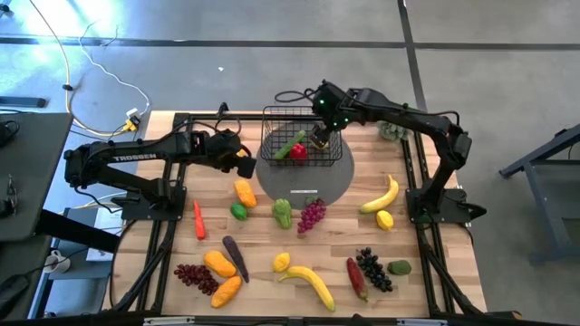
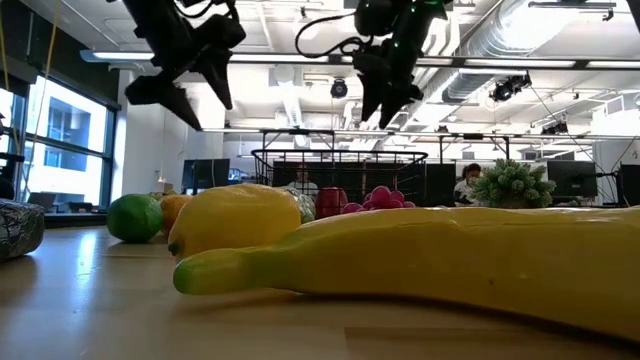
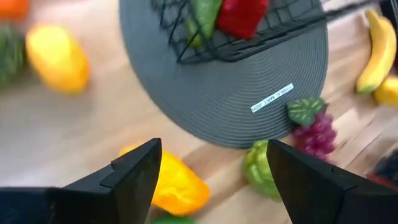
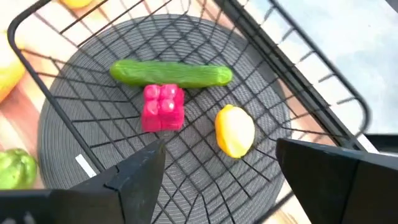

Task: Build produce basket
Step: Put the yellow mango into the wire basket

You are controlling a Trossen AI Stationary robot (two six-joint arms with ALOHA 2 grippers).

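On a pale wooden table [image 1: 163, 272] in an open office, the right gripper [image 1: 322, 138] hangs spread and empty over the basket [image 1: 301, 136] on its grey mat [image 3: 249, 74], the left gripper [image 1: 245, 166] spread beside it; the cucumber [image 4: 171, 74] lies lengthwise across the basket floor, so I'd drop later produce beside it
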